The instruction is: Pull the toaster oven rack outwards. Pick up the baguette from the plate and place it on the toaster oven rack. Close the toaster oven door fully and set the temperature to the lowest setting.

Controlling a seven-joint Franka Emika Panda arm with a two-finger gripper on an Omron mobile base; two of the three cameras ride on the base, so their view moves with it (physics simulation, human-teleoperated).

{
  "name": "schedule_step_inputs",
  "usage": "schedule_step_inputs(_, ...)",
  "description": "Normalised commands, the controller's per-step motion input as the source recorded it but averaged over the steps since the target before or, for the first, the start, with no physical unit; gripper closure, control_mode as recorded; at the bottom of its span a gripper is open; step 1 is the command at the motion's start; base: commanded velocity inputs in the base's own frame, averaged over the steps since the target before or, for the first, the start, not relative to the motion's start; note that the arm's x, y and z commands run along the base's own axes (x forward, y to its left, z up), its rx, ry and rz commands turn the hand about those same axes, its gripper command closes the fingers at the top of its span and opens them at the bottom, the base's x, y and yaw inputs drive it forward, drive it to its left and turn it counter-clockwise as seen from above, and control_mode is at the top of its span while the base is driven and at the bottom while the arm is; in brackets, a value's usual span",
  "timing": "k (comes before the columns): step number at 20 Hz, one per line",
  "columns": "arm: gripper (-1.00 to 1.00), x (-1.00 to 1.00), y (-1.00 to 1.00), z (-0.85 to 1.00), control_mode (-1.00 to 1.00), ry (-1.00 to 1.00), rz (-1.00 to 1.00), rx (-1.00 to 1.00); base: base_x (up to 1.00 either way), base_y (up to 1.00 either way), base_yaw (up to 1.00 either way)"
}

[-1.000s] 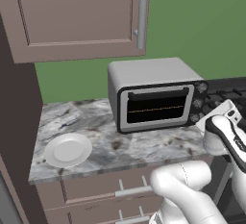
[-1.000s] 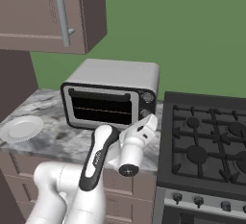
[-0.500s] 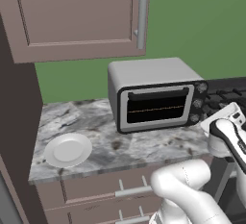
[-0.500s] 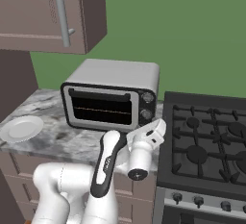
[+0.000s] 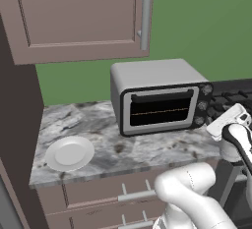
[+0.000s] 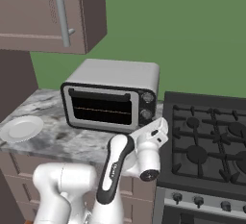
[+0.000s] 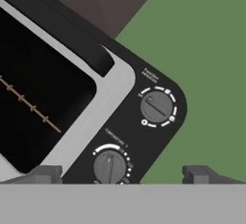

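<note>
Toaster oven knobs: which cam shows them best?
Hand view. It looks close at the control strip, so the upper knob and the knob below it show their pointers and dial marks. Both base views show the toaster oven whole, its knobs small, markings unreadable.

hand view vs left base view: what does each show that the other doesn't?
Hand view alone: the knobs' dial markings up close, two knobs on the dark control strip, and the gripper fingertips wide apart. Left base view alone: the empty plate on the counter, the stove. Both: the toaster oven with its door shut.
</note>
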Motion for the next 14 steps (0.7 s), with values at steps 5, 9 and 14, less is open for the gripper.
schedule_step_inputs(5, -1.00, 0.39, 0.00, 0.00, -1.00, 0.00, 0.07, 0.01, 0.00, 0.00, 0.00)
schedule_step_inputs(9, -1.00, 0.40, 0.00, -0.02, -1.00, 0.00, 0.02, 0.00, 0.00, 0.00, 0.00)
schedule_step_inputs(14, -1.00, 0.23, 0.00, -0.15, -1.00, 0.00, 0.00, 0.00, 0.00, 0.00, 0.00)
